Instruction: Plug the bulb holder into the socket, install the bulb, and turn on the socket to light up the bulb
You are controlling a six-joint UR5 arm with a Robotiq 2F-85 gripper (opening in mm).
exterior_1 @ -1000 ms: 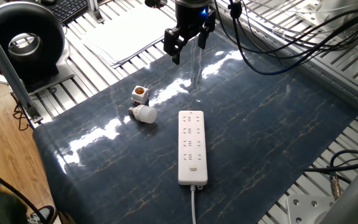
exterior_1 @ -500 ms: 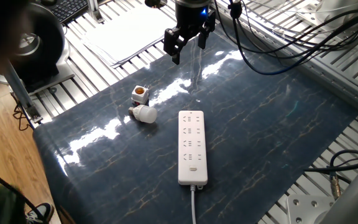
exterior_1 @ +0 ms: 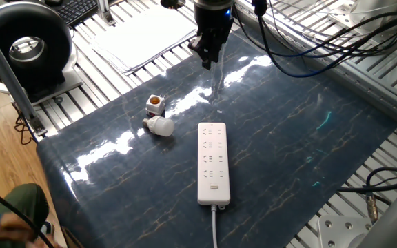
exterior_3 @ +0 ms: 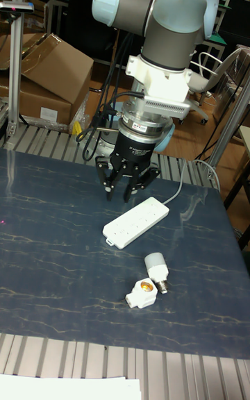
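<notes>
Fixed view: socket (exterior_1: 213, 162) lengthwise (cord nearest camera)

A robotics lab: aluminium-profile bench (exterior_1: 364, 76), loose cables (exterior_1: 302, 41), cardboard boxes (exterior_3: 48, 77), office chair (exterior_3: 212, 70)

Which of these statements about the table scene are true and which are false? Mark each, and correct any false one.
1. The bulb holder is plugged into the socket. False: it lies loose on the table, apart from the strip.
2. The bulb lies on its side beside the holder. True.
3. The gripper holds the bulb. False: it holds nothing and hangs above the table.
4. The socket's cord leaves from one short end. True.
5. The bulb is screwed into the holder. False: they are separate.
</notes>
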